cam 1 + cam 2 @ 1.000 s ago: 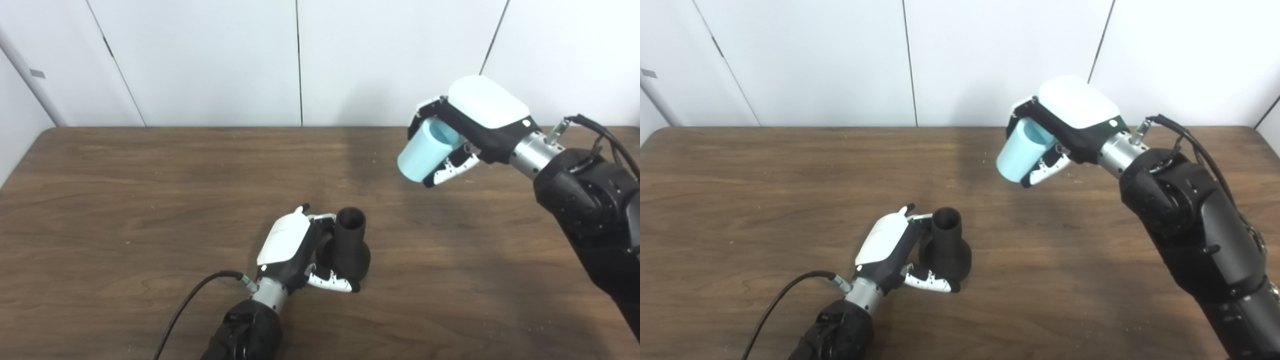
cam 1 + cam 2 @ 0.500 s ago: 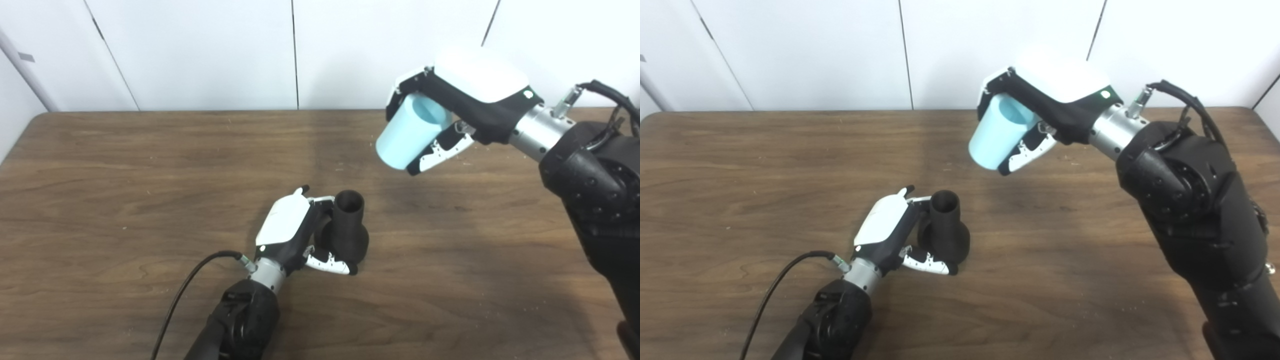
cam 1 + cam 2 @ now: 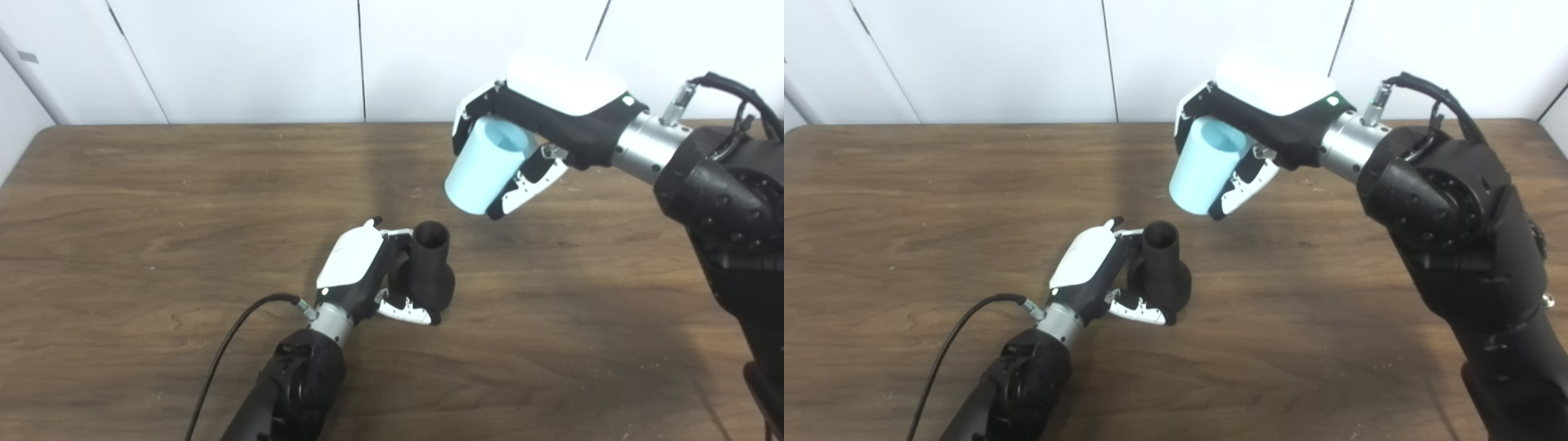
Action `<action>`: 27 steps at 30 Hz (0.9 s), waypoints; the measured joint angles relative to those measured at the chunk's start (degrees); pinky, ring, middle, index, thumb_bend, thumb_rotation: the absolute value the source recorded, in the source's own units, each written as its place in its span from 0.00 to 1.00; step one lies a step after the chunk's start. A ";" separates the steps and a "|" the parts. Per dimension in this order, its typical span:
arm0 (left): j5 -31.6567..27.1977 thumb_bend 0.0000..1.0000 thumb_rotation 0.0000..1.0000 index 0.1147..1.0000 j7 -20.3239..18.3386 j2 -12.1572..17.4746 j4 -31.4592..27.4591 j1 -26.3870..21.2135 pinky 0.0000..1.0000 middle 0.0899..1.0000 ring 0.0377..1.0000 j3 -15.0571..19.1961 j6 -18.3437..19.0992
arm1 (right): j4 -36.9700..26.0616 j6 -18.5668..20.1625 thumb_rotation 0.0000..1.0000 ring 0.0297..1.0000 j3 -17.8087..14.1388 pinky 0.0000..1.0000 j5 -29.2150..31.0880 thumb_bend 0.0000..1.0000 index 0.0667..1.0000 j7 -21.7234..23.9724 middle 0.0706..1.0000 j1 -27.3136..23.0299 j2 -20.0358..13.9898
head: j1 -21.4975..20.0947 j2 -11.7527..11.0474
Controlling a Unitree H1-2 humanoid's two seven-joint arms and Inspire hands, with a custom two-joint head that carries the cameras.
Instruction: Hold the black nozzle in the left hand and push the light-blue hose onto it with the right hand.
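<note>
Standing upright near the middle of the brown wood-grain table point(image 3: 153, 202), the black flared plastic nozzle point(image 3: 430, 269) has its wide base on the tabletop and its narrower round mouth pointing up. The left hand point(image 3: 361, 275), white-backed with black fingers, wraps it from the left: fingers curl around the neck near the top and the black-tipped white thumb point(image 3: 407, 313) lies along the front of the base, so the hand is closed on the nozzle. A black cable point(image 3: 236, 340) runs from the left wrist across the table toward the near edge. Up and to the right, well clear of the tabletop, the right hand point(image 3: 539, 131) grips the light-blue, smooth, tube-shaped hose piece point(image 3: 481, 168), fingers folded over its far side and thumb pressed along its near side. That hose is tilted, its lower end aimed down and left toward the nozzle, its hollow upper end showing under the palm. Hose and nozzle are apart, with open table between them; the hose's lower end sits above and right of the nozzle's mouth. Behind the table stand plain white wall panels point(image 3: 245, 55).
</note>
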 measured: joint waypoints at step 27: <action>0.34 0.51 0.00 0.37 0.13 -0.88 -0.07 0.45 1.00 0.50 0.74 0.01 0.32 | 2.79 -2.58 0.00 0.41 3.78 0.30 -3.54 0.50 0.47 0.73 0.49 1.76 2.98 | 0.26 0.26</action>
